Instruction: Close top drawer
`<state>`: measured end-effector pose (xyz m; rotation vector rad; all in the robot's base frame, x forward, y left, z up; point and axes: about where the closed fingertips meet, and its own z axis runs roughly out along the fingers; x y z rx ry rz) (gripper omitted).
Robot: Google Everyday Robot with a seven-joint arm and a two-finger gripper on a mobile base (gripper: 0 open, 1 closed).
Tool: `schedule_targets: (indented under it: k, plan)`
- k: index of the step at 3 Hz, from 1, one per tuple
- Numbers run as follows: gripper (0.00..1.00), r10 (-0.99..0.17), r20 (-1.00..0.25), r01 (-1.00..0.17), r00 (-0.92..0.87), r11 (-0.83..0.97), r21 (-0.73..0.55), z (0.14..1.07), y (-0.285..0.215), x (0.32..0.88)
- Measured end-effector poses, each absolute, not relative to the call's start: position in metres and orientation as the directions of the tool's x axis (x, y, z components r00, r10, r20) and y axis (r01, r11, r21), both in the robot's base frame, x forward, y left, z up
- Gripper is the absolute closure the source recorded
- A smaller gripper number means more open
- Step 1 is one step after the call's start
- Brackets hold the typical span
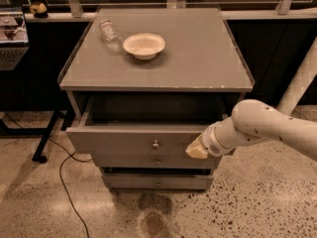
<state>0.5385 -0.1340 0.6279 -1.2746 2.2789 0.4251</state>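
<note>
The top drawer (124, 142) of a grey cabinet stands pulled out, its wide flat front carrying a small round metal knob (155, 145) at centre. Its inside looks dark. My gripper (196, 151) reaches in from the right on a white arm and sits against the right part of the drawer front, a short way right of the knob. Only its yellowish tip shows.
A white bowl (143, 45) and a clear plastic bottle (109, 33) lying on its side rest on the cabinet top (198, 58). Two narrower drawer fronts (157, 181) sit below. A black cable (67, 182) runs over the speckled floor at left. A white post (299, 83) stands at right.
</note>
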Motion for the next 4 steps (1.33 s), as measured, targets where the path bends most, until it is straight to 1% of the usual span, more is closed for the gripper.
schedule_targets:
  k: [1, 2, 4]
  plan:
    - [1.00, -0.712, -0.580, -0.859, -0.395, 0.510, -0.040, 0.640, -0.126, 0.566]
    - [1.00, -0.712, -0.581, -0.859, -0.394, 0.510, -0.042, 0.641, -0.125, 0.565]
    - [1.00, -0.728, -0.594, -0.857, -0.343, 0.501, -0.119, 0.655, -0.112, 0.605]
